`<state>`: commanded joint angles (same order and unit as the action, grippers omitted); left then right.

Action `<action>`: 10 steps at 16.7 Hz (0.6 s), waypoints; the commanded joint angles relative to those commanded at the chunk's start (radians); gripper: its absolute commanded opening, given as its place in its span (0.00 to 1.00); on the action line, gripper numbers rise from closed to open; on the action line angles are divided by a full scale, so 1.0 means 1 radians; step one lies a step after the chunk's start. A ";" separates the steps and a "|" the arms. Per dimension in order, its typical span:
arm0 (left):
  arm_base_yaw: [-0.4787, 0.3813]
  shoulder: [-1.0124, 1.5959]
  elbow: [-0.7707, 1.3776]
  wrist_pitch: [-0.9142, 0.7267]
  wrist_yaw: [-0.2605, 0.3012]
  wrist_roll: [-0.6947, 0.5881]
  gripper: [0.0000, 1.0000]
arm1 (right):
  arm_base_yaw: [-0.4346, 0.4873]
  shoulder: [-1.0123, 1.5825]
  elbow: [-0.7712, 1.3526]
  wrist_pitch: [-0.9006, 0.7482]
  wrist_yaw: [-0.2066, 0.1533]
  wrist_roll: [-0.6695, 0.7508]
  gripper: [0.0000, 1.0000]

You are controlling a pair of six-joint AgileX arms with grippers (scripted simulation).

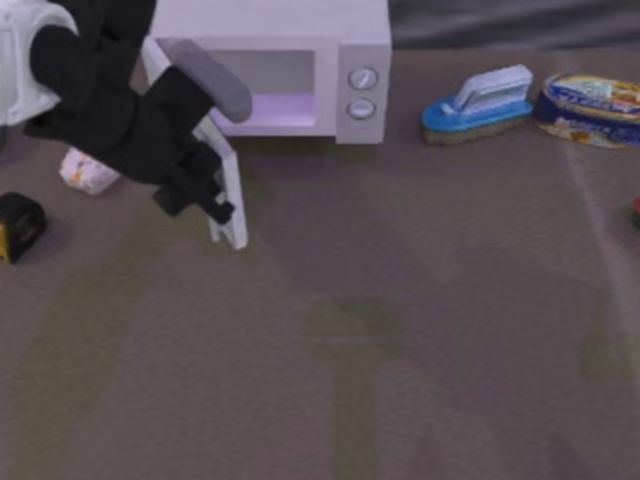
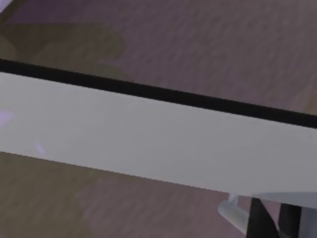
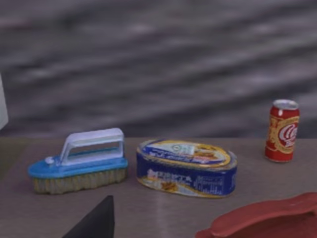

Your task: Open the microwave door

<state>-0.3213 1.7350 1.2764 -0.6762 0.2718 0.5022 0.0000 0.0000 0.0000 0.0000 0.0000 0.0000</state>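
The white microwave [image 1: 345, 30] stands at the back of the table with two silver knobs [image 1: 362, 92] on its panel. The microwave door [image 1: 228, 215] is swung wide open toward the table's front, and the cavity [image 1: 275, 85] shows. My left gripper [image 1: 220, 208] sits at the door's free edge, its dark fingers closed on it. In the left wrist view the door's edge [image 2: 158, 134] fills the frame as a white band, with the left gripper [image 2: 272, 220] beside a pale handle [image 2: 233, 213]. My right gripper [image 3: 148, 232] is parked off to the right; one dark finger [image 3: 99, 220] shows, well off centre.
A blue scrub brush [image 1: 478, 105] and a blue oval tin [image 1: 590, 108] lie right of the microwave. A red can [image 3: 282, 131] and a red object [image 3: 267, 220] are farther right. A black-yellow tape measure [image 1: 18, 225] and a pale wrapped item [image 1: 88, 172] lie at the left.
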 joint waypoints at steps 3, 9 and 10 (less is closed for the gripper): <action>0.013 -0.014 0.002 0.000 0.017 0.032 0.00 | 0.000 0.000 0.000 0.000 0.000 0.000 1.00; 0.013 -0.014 0.002 0.000 0.017 0.032 0.00 | 0.000 0.000 0.000 0.000 0.000 0.000 1.00; 0.013 -0.014 0.002 0.000 0.017 0.032 0.00 | 0.000 0.000 0.000 0.000 0.000 0.000 1.00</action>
<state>-0.3079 1.7213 1.2782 -0.6765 0.2890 0.5340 0.0000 0.0000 0.0000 0.0000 0.0000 0.0000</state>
